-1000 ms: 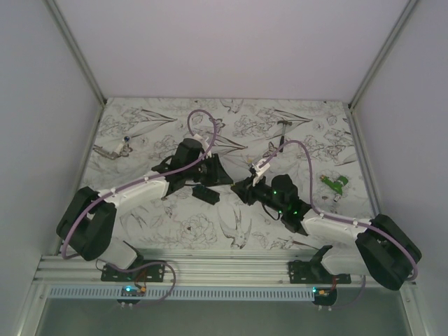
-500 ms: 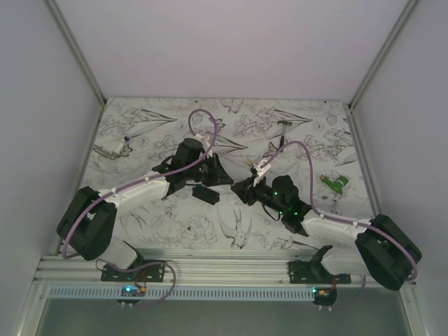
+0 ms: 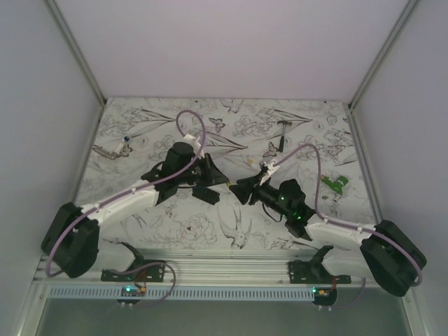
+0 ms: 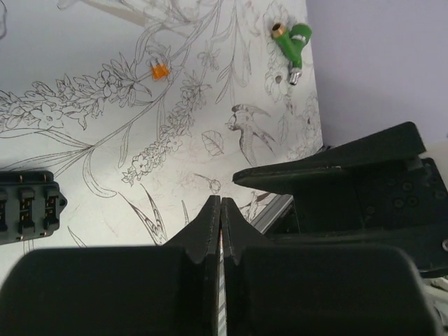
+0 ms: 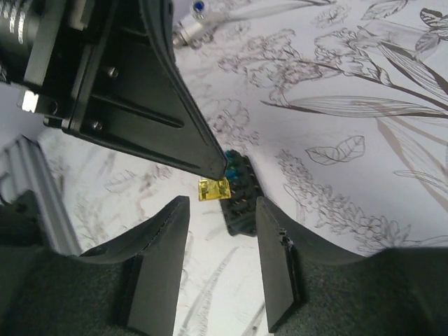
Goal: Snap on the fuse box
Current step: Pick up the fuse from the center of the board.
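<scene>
The fuse box (image 3: pixel 204 194) is a small black block lying on the flower-print mat, under my left arm. It shows at the left edge of the left wrist view (image 4: pixel 26 206) and beyond the right fingers (image 5: pixel 241 203), with blue bits on its face. My left gripper (image 3: pixel 225 182) is shut, pads pressed together (image 4: pixel 220 201). In the right wrist view a small yellow fuse (image 5: pixel 213 189) hangs at its tips (image 5: pixel 222 168), just left of the box. My right gripper (image 5: pixel 222 203) faces it, open, with nothing between its fingers; its fingers (image 4: pixel 315 168) also show in the left wrist view.
A green fitting (image 3: pixel 336 183) (image 4: pixel 292 40) lies at the right of the mat. An orange fuse (image 4: pixel 159 71) lies loose on the mat. A tiny hammer (image 3: pixel 281 131) sits at the back, a metal part (image 3: pixel 115 149) at the far left. White walls enclose the mat.
My left gripper has closed fully and its arm has risen slightly. My right gripper has opened, letting go of the yellow fuse, which stays at the left tips.
</scene>
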Tool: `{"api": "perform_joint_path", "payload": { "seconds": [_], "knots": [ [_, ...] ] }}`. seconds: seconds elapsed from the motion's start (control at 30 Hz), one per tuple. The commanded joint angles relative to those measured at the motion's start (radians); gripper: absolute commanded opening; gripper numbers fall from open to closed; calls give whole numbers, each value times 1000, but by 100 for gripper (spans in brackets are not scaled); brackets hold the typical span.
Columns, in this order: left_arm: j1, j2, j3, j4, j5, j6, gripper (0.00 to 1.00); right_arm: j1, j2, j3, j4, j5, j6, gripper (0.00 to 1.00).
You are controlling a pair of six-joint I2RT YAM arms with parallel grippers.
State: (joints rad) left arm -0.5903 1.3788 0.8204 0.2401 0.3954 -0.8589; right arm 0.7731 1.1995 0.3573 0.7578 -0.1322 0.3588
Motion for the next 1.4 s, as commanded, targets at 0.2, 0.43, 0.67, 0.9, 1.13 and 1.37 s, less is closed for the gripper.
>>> {"api": "perform_joint_path", "payload": {
  "seconds": [0.2,0.43,0.67,0.9,1.13,1.37],
  "knots": [
    [-22,-303,-147,122,-208,-126,0,10,-65,-42,299,52,417,48],
    [-87,-434,-188,173,-336,-201,0,38,-10,-6,428,31,543,46],
    [-158,-488,-188,212,-425,-231,0,63,55,34,533,19,619,42],
    [-188,-491,-196,233,-456,-262,0,69,66,42,585,-3,651,36],
    [-203,-491,-210,253,-484,-297,0,68,77,39,620,-23,677,28],
    [-212,-492,-219,265,-490,-307,0,68,91,35,657,-27,692,12]
  ]
}}
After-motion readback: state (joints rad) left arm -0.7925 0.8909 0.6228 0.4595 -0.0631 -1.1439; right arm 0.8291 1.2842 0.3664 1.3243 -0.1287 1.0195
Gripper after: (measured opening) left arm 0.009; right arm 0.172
